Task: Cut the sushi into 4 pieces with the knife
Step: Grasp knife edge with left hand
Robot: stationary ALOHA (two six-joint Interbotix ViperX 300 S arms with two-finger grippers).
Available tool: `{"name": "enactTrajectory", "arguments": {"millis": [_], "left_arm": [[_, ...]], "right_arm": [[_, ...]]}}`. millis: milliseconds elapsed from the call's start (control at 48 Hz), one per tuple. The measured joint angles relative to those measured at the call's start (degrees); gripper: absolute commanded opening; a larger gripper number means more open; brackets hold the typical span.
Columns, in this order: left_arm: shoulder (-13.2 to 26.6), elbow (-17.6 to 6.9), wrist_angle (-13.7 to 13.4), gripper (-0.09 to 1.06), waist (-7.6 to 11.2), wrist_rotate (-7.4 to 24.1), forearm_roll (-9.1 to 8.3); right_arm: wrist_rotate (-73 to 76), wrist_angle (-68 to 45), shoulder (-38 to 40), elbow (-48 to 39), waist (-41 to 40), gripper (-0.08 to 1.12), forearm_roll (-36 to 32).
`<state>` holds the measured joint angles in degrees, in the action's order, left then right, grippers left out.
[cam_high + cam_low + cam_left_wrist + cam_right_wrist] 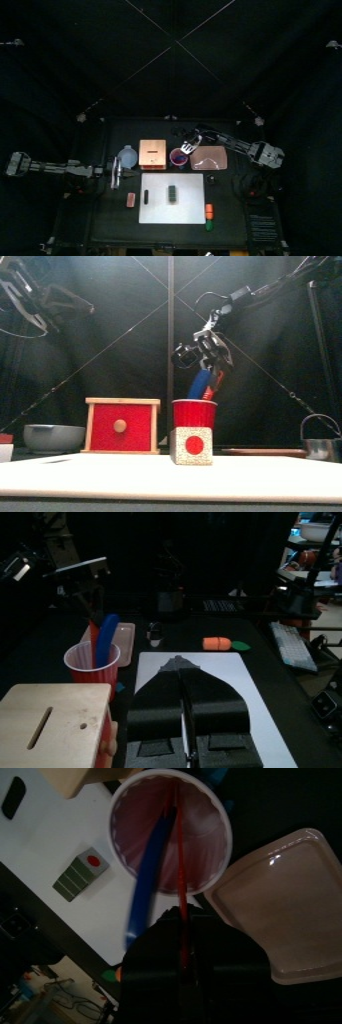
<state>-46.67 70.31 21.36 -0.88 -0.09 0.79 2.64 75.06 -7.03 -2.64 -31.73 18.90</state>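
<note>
- Right wrist view: the right gripper (183, 938) pinches the thin red toy knife (171, 858) standing in the round red plastic cup (201, 813). I would lift it straight up, clear of the blue toy knife (144, 878).
- Fingers pressed together and empty, the left gripper (183, 664) hangs beside the flat white cutting board (187, 180), where the dark green toy sushi roll (173, 193) lies.
- No readable writing anywhere; the roll's end shows only a red dot.

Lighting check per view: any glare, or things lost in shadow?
Top view: the white cutting board is the brightest patch, and the dark green sushi roll shows clearly on it. Front view: the board's near edge glares pale; the red cup is well lit. Right wrist view: sheen on the flat pink tray; the right gripper is a dark silhouette.
</note>
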Motion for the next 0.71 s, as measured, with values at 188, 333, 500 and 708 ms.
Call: {"name": "enactTrajectory", "arguments": {"millis": [188,333,500,708], "left_arm": [[0.0,0.18,0.0,0.02,0.0,0.0,0.09],[-0.09,0.18,0.0,0.03,0.0,0.0,0.09],[0.0,0.18,0.53,0.11,-0.18,0.0,0.09],[0.0,0.62,4.13,0.27,-0.44,0.0,0.09]], "right_arm": [[0.09,2.64,1.23,4.66,0.0,0.13,-1.05],[-0.09,2.81,5.1,6.24,0.18,0.13,-3.87],[0.0,1.93,12.04,6.24,2.29,0.13,-6.33],[-0.18,-7.38,21.01,0.0,11.6,0.13,-10.55]]}}
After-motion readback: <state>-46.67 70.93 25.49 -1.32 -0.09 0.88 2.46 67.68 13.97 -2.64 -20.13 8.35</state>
